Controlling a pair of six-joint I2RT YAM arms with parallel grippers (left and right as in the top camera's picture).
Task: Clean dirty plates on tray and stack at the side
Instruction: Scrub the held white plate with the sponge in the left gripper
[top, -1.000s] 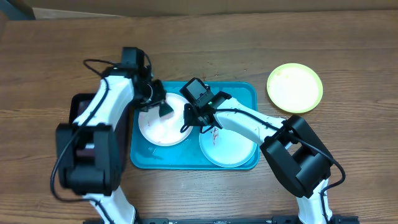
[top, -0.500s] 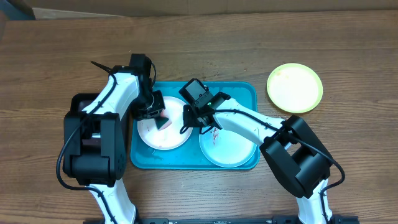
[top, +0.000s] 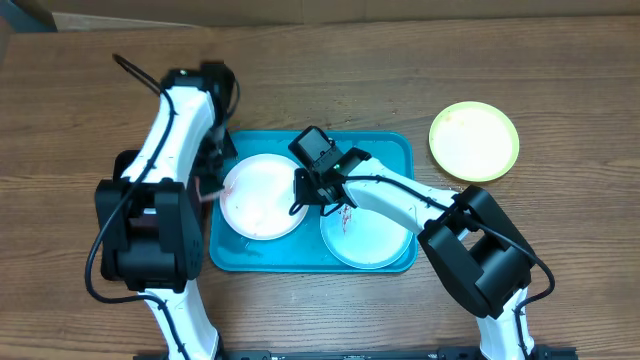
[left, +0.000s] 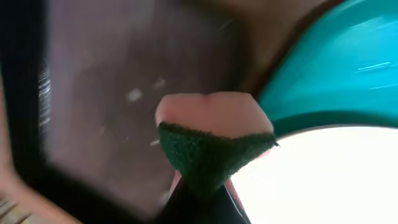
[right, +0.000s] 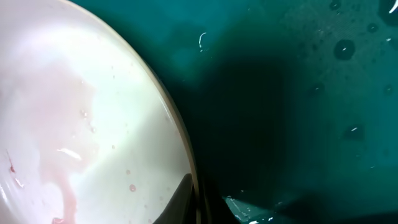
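Observation:
The turquoise tray (top: 380, 150) holds two plates. The white plate (top: 258, 195) lies at its left, streaked with pale pink smears (right: 68, 180). My right gripper (top: 301, 197) is shut on this plate's right rim (right: 186, 155). The pale blue rimmed plate (top: 372, 240) lies at the tray's right with red smears near its left rim. A yellow-green rimmed plate (top: 474, 141) rests on the table, off the tray. My left gripper (top: 212, 180) is shut on a pink sponge (left: 211, 112) with a green scouring face, at the tray's left edge (left: 348, 62), just off the white plate (left: 323, 180).
A black tray (top: 128, 172) lies left of the turquoise tray, mostly under my left arm; it appears blurred in the left wrist view (left: 106, 93). Water drops dot the turquoise tray floor (right: 323, 56). Bare wooden table (top: 400, 70) runs along the back.
My left gripper carried the sponge off the white plate and leftwards to the tray's left edge, beside the black tray. The right gripper and both plates on the tray stayed put.

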